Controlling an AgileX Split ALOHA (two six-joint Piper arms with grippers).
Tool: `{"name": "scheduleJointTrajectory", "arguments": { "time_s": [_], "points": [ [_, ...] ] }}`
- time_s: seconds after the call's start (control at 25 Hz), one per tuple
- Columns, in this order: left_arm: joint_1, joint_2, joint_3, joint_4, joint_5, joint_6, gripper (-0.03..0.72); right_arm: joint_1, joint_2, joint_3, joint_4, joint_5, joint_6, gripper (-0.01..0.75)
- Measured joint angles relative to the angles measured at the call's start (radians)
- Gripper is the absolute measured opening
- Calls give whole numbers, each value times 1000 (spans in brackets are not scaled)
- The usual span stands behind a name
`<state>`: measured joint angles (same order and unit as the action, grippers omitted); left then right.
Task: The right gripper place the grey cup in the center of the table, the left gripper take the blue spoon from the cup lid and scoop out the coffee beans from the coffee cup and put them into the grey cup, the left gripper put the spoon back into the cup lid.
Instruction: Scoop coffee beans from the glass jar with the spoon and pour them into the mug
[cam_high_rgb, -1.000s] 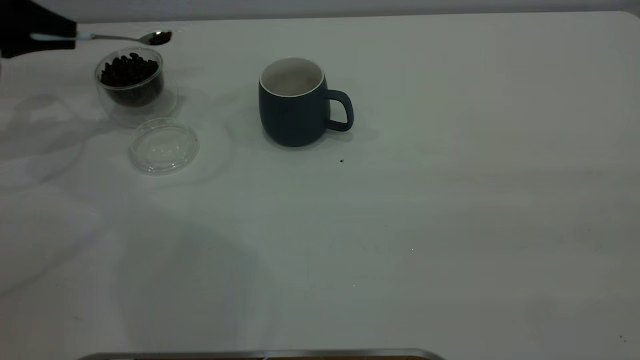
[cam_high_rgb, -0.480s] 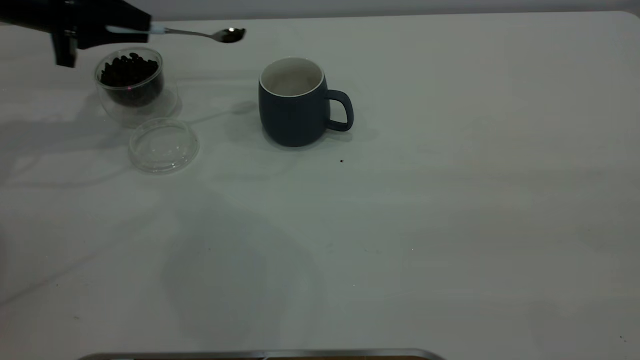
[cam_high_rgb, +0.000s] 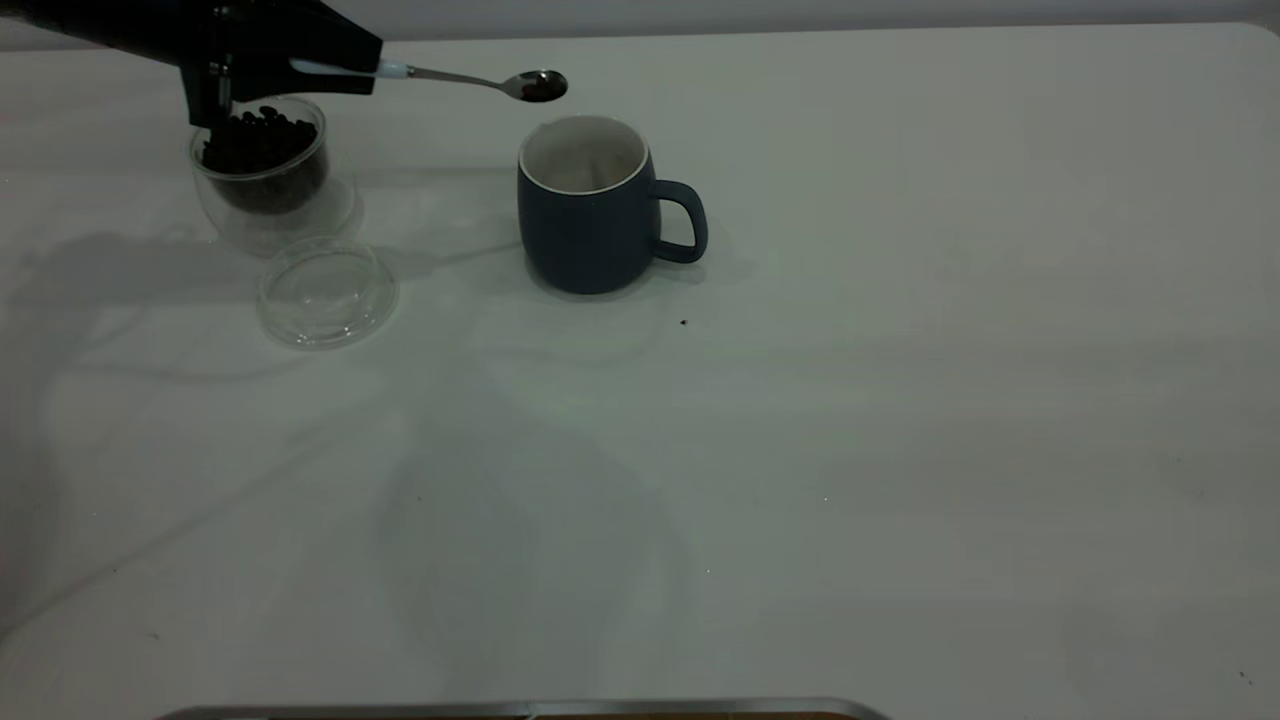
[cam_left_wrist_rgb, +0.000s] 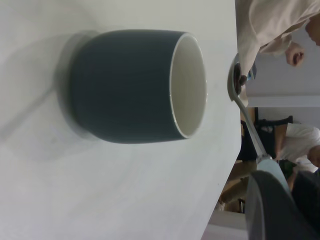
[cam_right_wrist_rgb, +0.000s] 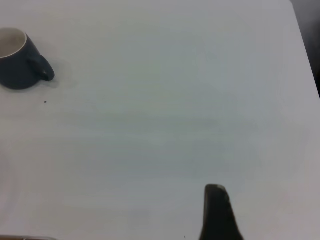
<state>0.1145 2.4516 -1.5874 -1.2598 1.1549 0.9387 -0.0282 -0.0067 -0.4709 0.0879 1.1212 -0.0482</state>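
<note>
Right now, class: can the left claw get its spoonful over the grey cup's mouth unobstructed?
Probably yes. The left claw holds the blue spoon just behind the grey cup; nothing stands between.

I see the dark blue-grey matte mug standing upright near the worktop centre, loop handle toward my right arm's side, white interior showing no contents. The small teaspoon with pale blue handle and metal bowl is airborne, roughly level, its bowl carrying dark beans just above the mug's rim. The clear double-walled glass cup holds a heap of dark coffee beans. The flat transparent round lid lies beside it.
</note>
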Motion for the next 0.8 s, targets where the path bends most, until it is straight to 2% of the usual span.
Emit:
{"name": "scheduleJointTrajectory", "arguments": {
  "time_s": [0.48, 0.8],
  "points": [
    [-18, 0, 0, 0, 0, 95, 124, 0, 0, 0, 1, 0, 0, 530],
    [-41, 0, 0, 0, -81, 262, 124, 0, 0, 0, 1, 0, 0, 530]
  ]
}}
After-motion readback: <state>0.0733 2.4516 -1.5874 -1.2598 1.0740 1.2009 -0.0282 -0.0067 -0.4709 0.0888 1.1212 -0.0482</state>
